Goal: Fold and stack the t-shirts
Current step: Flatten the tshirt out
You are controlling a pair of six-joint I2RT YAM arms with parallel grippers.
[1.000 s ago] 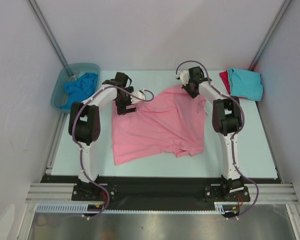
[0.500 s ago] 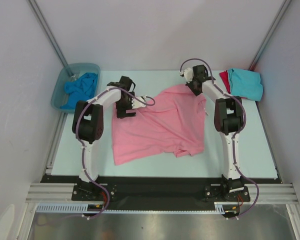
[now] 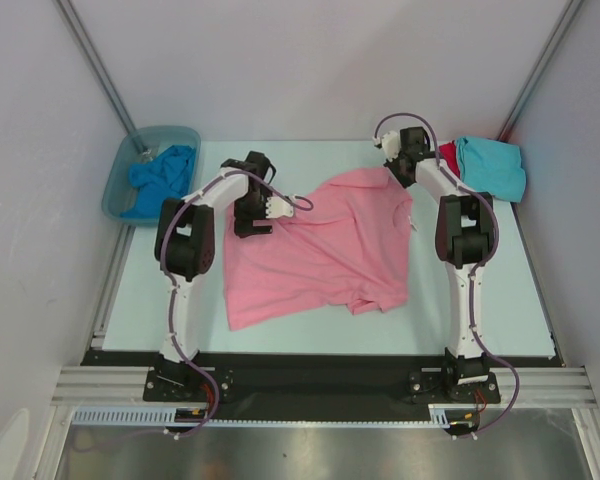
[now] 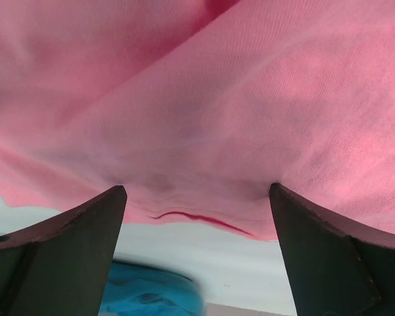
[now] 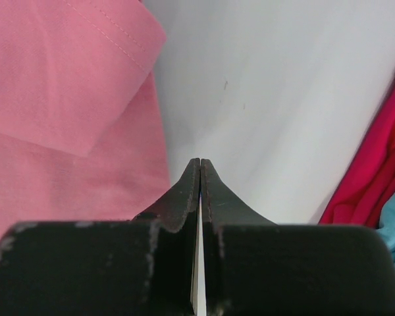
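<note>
Here the left claw (image 4: 197,195) gapes over the pink t-shirt (image 3: 320,255); the right claw (image 5: 199,164) is clenched empty.

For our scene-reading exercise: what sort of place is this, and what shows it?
Likely a robotics lab work cell: the left arm and right arm bolted to a table, white enclosure walls, a pink t-shirt spread out.

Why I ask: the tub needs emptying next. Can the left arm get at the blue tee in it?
Probably yes: the left claw hangs open over the pink tee, gripping nothing, and the blue tee lies uncovered in the open tub beside that arm, nothing between them.
</note>
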